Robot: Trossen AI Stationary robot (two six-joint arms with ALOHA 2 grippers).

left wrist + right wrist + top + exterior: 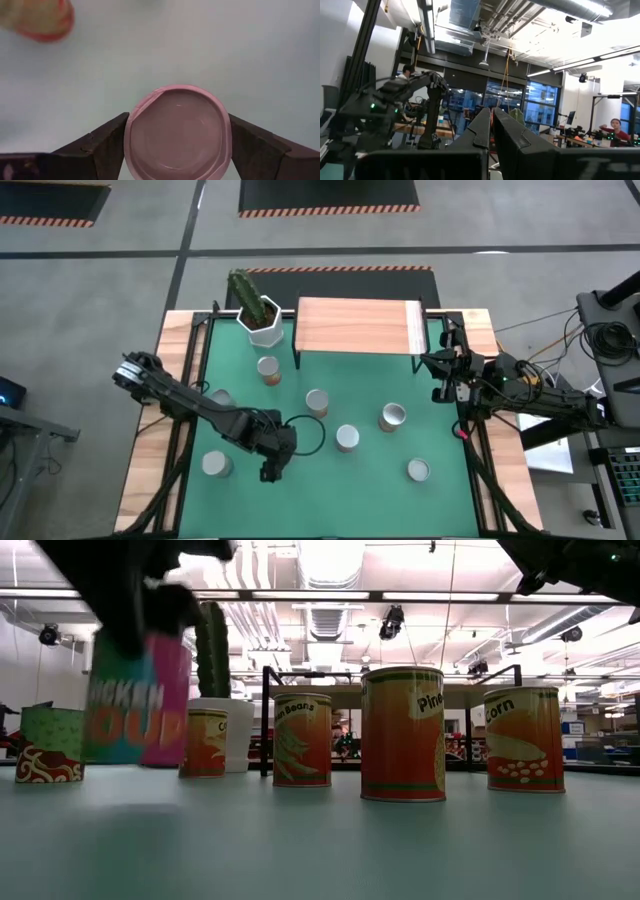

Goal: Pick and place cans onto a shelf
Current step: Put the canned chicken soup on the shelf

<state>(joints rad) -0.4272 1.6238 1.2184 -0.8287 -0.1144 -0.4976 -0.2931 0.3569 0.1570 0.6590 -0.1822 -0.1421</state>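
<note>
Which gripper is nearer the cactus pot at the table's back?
Left. The left gripper is at the table's front, around a can; the right gripper, by the shelf's right end, sits farther from the cactus pot.

Grey floor (120,260), exposed ceiling ducts (470,25)

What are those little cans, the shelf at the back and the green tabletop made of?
The cans look like tin: dull silvery round tops, with glossy printed paper labels around the sides. The shelf appears to be pale wood with visible grain, on thin black legs that look like metal. The green tabletop seems to be a matte mat, maybe rubber or felt; its flat, even look leaves that open.
</note>
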